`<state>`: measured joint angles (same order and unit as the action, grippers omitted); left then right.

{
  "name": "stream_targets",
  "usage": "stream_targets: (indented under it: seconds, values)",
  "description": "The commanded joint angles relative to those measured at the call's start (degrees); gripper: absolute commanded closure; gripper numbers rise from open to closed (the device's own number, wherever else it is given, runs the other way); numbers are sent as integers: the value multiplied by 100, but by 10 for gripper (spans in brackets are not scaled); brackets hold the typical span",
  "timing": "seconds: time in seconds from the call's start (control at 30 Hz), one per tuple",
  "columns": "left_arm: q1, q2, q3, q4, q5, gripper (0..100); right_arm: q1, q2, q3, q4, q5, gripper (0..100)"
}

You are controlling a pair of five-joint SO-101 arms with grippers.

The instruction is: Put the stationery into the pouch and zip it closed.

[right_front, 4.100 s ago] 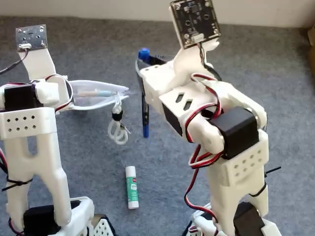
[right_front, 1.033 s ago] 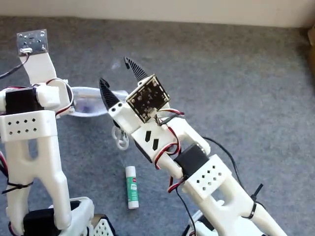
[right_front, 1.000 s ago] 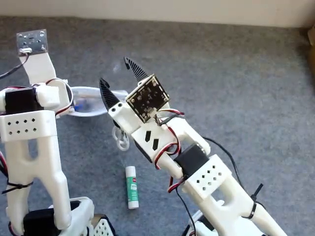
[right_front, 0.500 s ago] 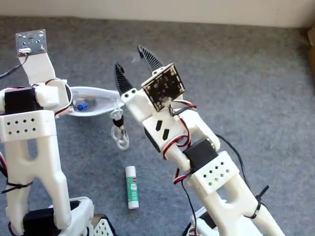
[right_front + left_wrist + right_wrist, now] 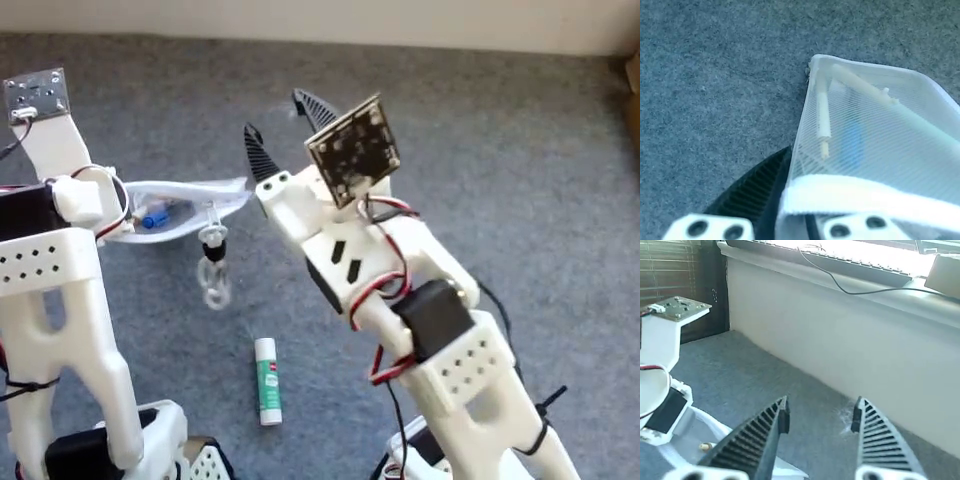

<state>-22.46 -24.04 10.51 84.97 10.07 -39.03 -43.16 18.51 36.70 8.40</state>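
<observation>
Carpet (image 5: 520, 150) of grey pile lies under everything, the pouch (image 5: 225, 192) included. Beside the pouch's zip end stands the right arm (image 5: 400, 290), the bulkiest thing in the high view, slanting up from its base. The right gripper (image 5: 274, 113) hangs in the air just past that end of the pouch, with its two black toothed jaws spread wide and nothing between them. The right wrist view (image 5: 822, 407) shows the same open gap.

At the pouch's opposite end is the left arm (image 5: 50, 270). The left gripper (image 5: 790, 200) is clamped on the pouch there, with a ribbed black finger against the mesh wall just beside the white edge band.

The pouch itself is translucent white mesh (image 5: 900, 150), and its mouth is parted in a lens shape.

A glue stick (image 5: 267, 380), white with a green label, lies flat on the carpet outside the pouch. It is well apart from the pouch, on the side toward the arm bases.

From the pouch's zip end hangs the zip pull (image 5: 212, 270), a short chain of pale rings dangling toward the carpet.

Inside the pouch, near the gripped end, sits a blue pen (image 5: 152, 218), seen through the mesh as a blue blur (image 5: 852, 145). Next to it inside the pouch lies a thin pale stick (image 5: 822, 117), pointing into the pouch's corner.
</observation>
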Motion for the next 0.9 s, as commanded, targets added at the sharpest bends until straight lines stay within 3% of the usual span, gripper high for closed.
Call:
stream_targets:
  seconds: [0.0, 0.5, 0.87]
  values:
    - [-127, -110, 57, -220, -26, 992, 48, -180, -813, 655, -79, 812]
    - [-127, -110, 57, -237, -18, 993, -189, -75, -2237, 2246, -70, 812]
    - [-136, -110, 57, -246, -18, 993, -171, 2105, -4954, 4347, -97, 812]
